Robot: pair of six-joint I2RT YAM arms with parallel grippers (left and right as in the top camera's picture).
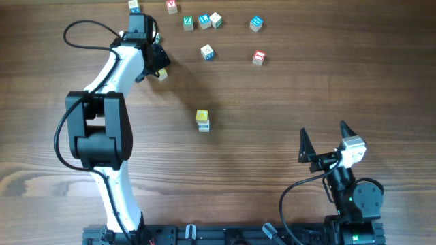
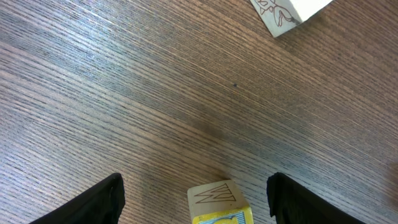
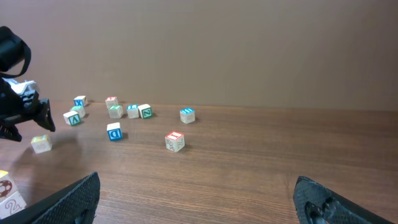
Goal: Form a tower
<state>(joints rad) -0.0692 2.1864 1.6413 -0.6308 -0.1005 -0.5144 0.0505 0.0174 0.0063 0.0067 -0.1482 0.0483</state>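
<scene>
The tower (image 1: 203,120) is a short stack of pale cubes with a yellow top, standing mid-table; its edge shows at the far left of the right wrist view (image 3: 9,198). My left gripper (image 1: 161,68) is far from it, at the back left. It is open, low over the table, with a loose pale cube (image 2: 219,200) with a yellow top face lying between its fingers (image 2: 106,199), touching neither. That cube also shows from above (image 1: 163,75). My right gripper (image 1: 323,128) hangs open and empty near the front right, its jaws wide (image 3: 196,180).
Several loose letter cubes lie along the back: a green-lettered one (image 1: 188,22), blue ones (image 1: 204,21) (image 1: 255,24) (image 1: 207,52), red ones (image 1: 172,6) (image 1: 258,57). Another cube (image 2: 289,9) lies just beyond my left gripper.
</scene>
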